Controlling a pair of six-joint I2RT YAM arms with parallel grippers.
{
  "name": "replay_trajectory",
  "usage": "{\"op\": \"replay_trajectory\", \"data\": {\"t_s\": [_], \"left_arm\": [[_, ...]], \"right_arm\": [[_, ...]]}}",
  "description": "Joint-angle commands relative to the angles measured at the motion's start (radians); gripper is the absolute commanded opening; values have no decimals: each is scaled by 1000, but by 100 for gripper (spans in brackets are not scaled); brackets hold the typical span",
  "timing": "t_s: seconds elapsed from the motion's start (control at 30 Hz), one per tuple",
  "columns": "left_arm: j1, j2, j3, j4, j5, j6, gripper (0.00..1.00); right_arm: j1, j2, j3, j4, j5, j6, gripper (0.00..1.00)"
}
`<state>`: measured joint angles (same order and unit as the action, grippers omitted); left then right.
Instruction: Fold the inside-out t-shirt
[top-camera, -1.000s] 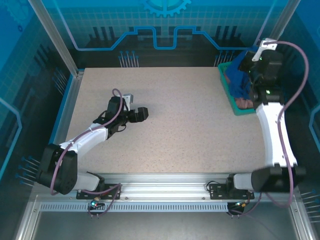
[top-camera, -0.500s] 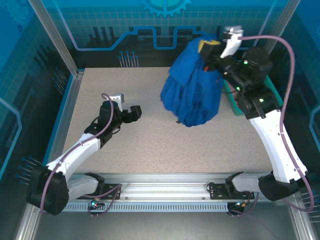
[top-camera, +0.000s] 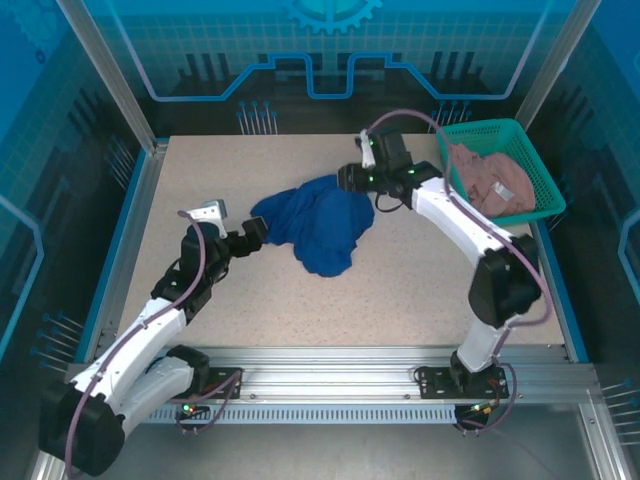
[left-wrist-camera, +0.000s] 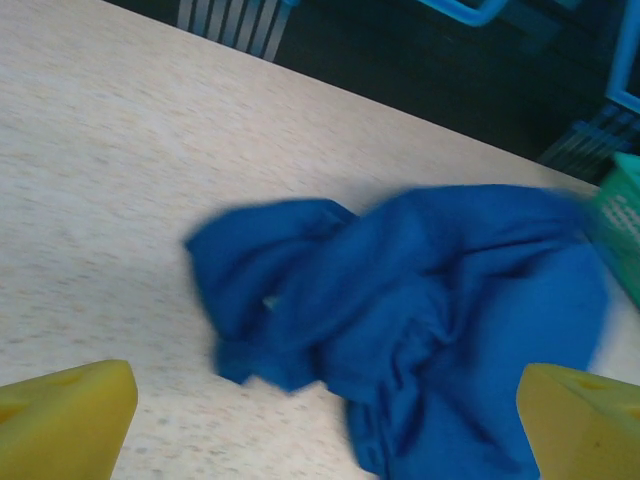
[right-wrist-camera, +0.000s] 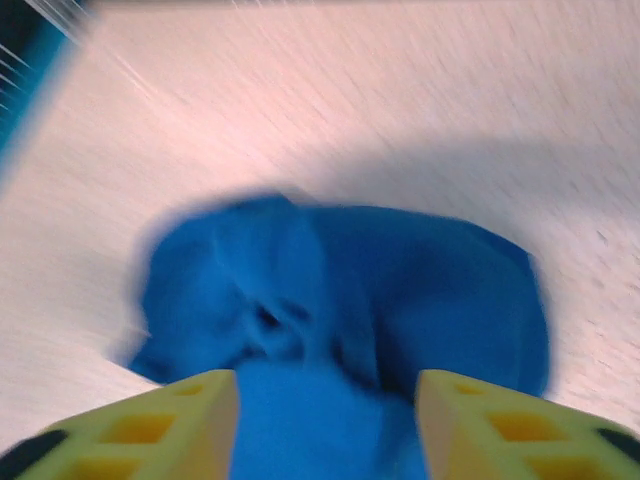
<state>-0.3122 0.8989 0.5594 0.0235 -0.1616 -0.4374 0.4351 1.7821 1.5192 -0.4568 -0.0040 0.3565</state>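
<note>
1. The inside-out t-shirt (top-camera: 315, 228) lies in a crumpled royal blue heap at the centre of the table (top-camera: 420, 290), showing plain blue with no print visible.
2. The left gripper (top-camera: 252, 237) is raised at the heap's 9 o'clock, just beside the cloth. Its jaws are wide and hold nothing.
3. The right gripper (top-camera: 347, 181) is at the heap's 1 o'clock, against the cloth's edge. Its jaws are partly apart with blue fabric lying between them, and motion blur hides whether they touch it.
4. The step in hand seems to be laying the shirt out flat before any fold.
5. To do it well, the right jaws should probably let go fully and lift clear so the cloth does not drag.
6. Each gripper should then likely find a true edge, such as a hem or shoulder, not a bunched middle, and the two should draw apart towards 9 and 3 o'clock.
7. The top view gives the whole layout. It shows both arms and a green basket (top-camera: 545, 200) at the table's 2 o'clock holding a pinkish-beige garment (top-camera: 490, 180).
8. The left wrist view gives what the top view lacks, namely the heap's ridges and a sleeve-like lobe at its 9 o'clock, framed by yellow fingertips (left-wrist-camera: 70, 405).
9. The right wrist view, though blurred, shows cloth running between its own yellow fingertips (right-wrist-camera: 170, 425).
</note>
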Motion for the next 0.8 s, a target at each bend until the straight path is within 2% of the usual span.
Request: {"op": "replay_trajectory", "data": {"t_s": [0.0,0.07,0.23,0.37,0.53,0.6,0.67,0.77], "left_arm": [[-51,51,-29,72,224,-34,96],[-125,110,-35,105,254,-4,93],[-302,340,68,70,206,99,88],[-418,546,198,33,86,199,84],[-519,778,374,-23,-112,324,79],[-534,874,436,-34,-155,362,72],[-539,971,506,-59,-192,389,59],[-539,1034,573,-119,-323,384,26]], "right_arm": [[-35,-66,-121,-80,15,-67,69],[-58,-84,-219,-34,-43,-54,76],[-124,-28,-279,-16,-52,-41,77],[-193,11,-284,23,-99,-6,76],[-221,2,-292,33,-103,-12,76],[-231,-4,-302,35,-100,-16,76],[-249,-14,-321,43,-98,-13,76],[-283,-44,-353,60,-112,-7,75]]}}
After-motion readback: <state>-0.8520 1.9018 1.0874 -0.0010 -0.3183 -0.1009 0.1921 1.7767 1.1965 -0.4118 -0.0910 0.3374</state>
